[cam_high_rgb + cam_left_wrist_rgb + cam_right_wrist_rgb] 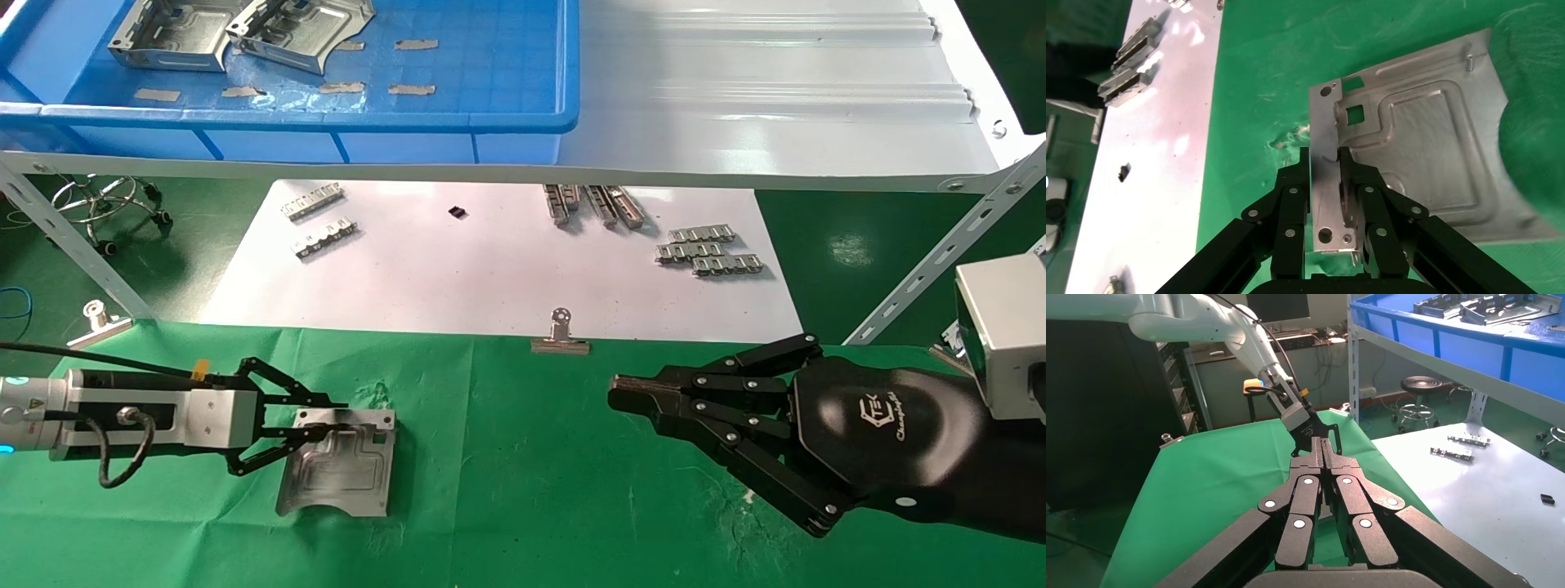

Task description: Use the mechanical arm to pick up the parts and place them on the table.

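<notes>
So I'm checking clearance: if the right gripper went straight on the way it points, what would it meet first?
Probably the left gripper, shut on the shiny silver stamped metal plate lying on the green cloth table. The closed right gripper aims that way; depth is unclear.

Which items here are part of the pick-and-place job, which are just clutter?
Job:
- left gripper, shut on part
- two parts in blue bin
- green table

Clutter:
- toothed strips
- binder clip
- white sheet
- right gripper, idle
</notes>
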`<act>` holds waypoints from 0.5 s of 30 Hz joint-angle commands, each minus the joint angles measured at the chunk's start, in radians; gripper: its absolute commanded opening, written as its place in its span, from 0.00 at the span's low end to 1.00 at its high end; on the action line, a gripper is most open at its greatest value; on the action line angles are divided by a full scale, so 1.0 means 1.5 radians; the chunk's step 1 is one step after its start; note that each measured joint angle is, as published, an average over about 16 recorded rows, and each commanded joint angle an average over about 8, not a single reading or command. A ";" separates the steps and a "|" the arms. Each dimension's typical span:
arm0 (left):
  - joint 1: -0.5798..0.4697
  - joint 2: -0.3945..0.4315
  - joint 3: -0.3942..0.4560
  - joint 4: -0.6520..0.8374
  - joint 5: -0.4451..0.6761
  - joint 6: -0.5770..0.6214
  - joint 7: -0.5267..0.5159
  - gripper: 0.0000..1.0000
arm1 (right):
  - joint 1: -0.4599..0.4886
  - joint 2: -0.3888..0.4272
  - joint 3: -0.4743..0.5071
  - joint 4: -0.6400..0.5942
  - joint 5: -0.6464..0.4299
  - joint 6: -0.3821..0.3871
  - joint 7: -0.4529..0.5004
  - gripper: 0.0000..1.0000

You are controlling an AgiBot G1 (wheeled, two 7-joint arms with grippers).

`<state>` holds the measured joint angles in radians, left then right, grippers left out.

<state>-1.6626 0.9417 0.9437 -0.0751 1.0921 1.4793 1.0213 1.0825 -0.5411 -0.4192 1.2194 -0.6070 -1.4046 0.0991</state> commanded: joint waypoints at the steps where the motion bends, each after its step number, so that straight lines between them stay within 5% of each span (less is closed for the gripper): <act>1: -0.001 0.002 0.000 0.006 0.000 -0.002 0.007 1.00 | 0.000 0.000 0.000 0.000 0.000 0.000 0.000 0.00; 13: -0.023 -0.021 -0.013 0.011 -0.025 0.074 -0.063 1.00 | 0.000 0.000 0.000 0.000 0.000 0.000 0.000 0.00; 15: -0.016 -0.031 -0.014 -0.011 -0.036 0.082 -0.106 1.00 | 0.000 0.000 0.000 0.000 0.000 0.000 0.000 0.18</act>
<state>-1.6820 0.8993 0.9182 -0.0926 1.0405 1.5899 0.8676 1.0825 -0.5411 -0.4192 1.2194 -0.6070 -1.4046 0.0991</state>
